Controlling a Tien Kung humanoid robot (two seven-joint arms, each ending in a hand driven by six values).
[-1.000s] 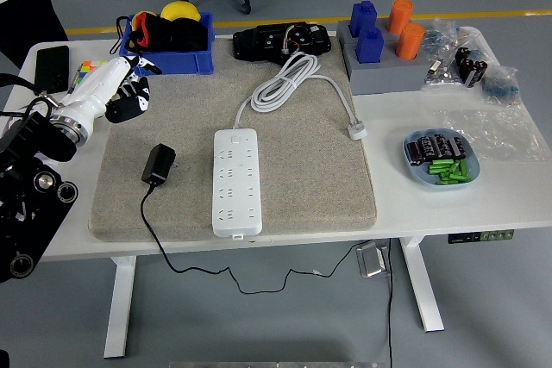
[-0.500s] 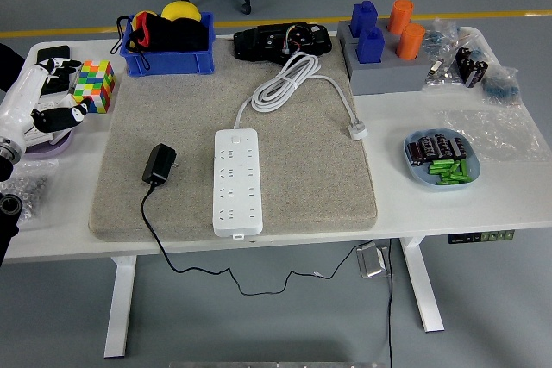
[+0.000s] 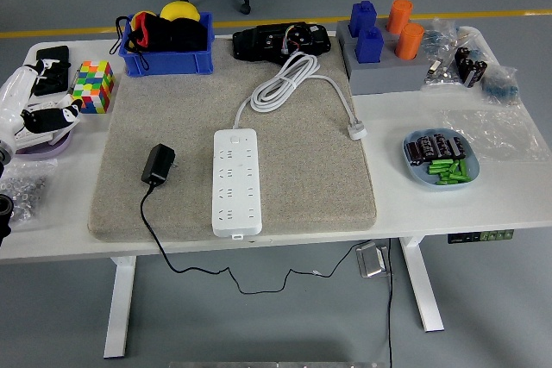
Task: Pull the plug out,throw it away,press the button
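You see the white power strip (image 3: 236,181) lying lengthwise in the middle of the grey mat (image 3: 302,170), with its white cord (image 3: 289,82) coiled toward the upper middle of the frame. The black plug (image 3: 158,164) lies on the mat just left of the strip, apart from it, its thin black wire (image 3: 155,239) running down over the near edge of the bench (image 3: 483,200). At the left edge of the frame your left hand (image 3: 39,105) sits over a lilac dish (image 3: 39,144), white with dark tips; its fingers (image 3: 62,113) look loosely curled and hold nothing. The colourful cube (image 3: 93,86) stands just right of that hand. In the upper left a blue bin (image 3: 168,45) holds dark and yellow items. In the upper right a grey block (image 3: 384,66) carries blue and orange pieces. At the right a blue plate (image 3: 442,161) holds green and black parts
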